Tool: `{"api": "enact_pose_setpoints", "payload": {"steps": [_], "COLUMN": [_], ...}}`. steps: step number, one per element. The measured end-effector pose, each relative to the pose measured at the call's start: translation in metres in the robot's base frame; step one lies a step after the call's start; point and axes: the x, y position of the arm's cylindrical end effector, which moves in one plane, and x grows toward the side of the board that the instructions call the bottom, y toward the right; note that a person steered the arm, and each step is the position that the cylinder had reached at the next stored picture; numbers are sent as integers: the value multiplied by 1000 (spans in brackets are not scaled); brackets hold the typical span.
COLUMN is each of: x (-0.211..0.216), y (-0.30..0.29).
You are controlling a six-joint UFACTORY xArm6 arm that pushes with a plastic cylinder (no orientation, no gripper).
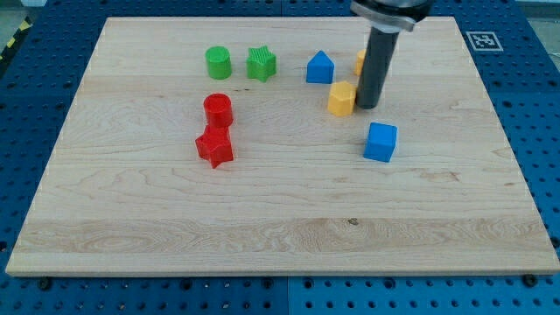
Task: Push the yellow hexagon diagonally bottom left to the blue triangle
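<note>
The yellow hexagon (341, 98) lies on the wooden board, below and right of the blue triangle-topped block (320, 67). My tip (367, 106) touches the hexagon's right side. The dark rod rises toward the view's top and hides most of a second yellow block (360, 61) behind it. The hexagon and the blue triangle block are apart, with a small gap between them.
A blue cube (380, 142) sits below my tip. A green cylinder (218, 63) and a green star (261, 64) lie left of the blue triangle. A red cylinder (217, 110) and a red star (214, 146) lie at mid-left.
</note>
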Motion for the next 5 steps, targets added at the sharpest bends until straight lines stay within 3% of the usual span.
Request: {"api": "enact_pose_setpoints", "payload": {"steps": [1, 5], "x": [8, 10], "y": [-25, -26]}}
